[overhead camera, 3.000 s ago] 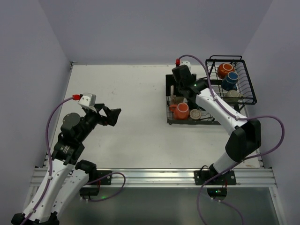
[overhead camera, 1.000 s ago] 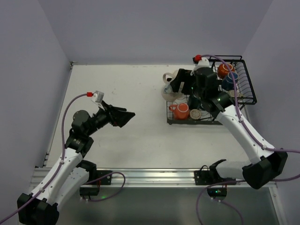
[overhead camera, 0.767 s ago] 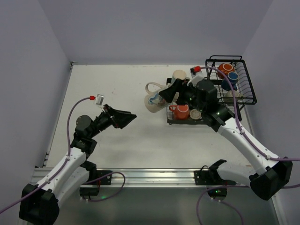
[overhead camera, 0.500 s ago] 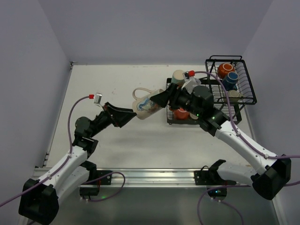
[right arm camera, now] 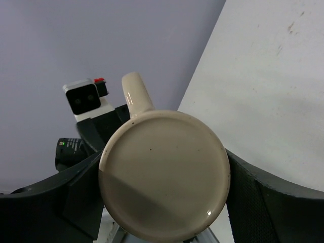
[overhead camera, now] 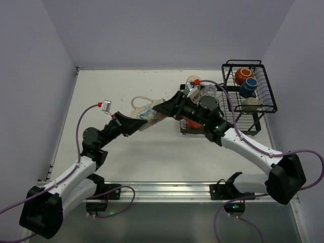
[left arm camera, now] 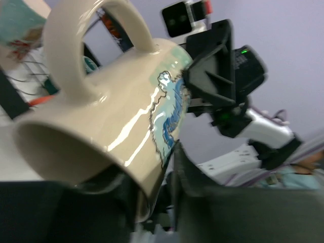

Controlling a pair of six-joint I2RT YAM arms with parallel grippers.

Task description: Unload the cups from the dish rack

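My left gripper (overhead camera: 134, 123) straddles the mouth rim of the patterned cream mug (overhead camera: 147, 112), and is still closing. The mug hangs above the bench (overhead camera: 121, 86), left of the dish rack (overhead camera: 274, 98), its long axis running arm to arm, base toward my right gripper (overhead camera: 164, 108), which is clamped on its sides.

Mug (left arm camera: 111, 116): glossy cream, blue and pale teal print on the side; base plain cream with a few tiny dark specks.
Rack (overhead camera: 263, 104): black wire.
In its basket: orange-red cup (overhead camera: 243, 75), blue cup (overhead camera: 248, 87), beige cup (overhead camera: 251, 103).
Table (overhead camera: 116, 147): off-white, faint scuffs.
Walls (overhead camera: 152, 30): pale lavender.
Arms (overhead camera: 253, 149): white, black joints.
Cables (overhead camera: 76, 142): purple.
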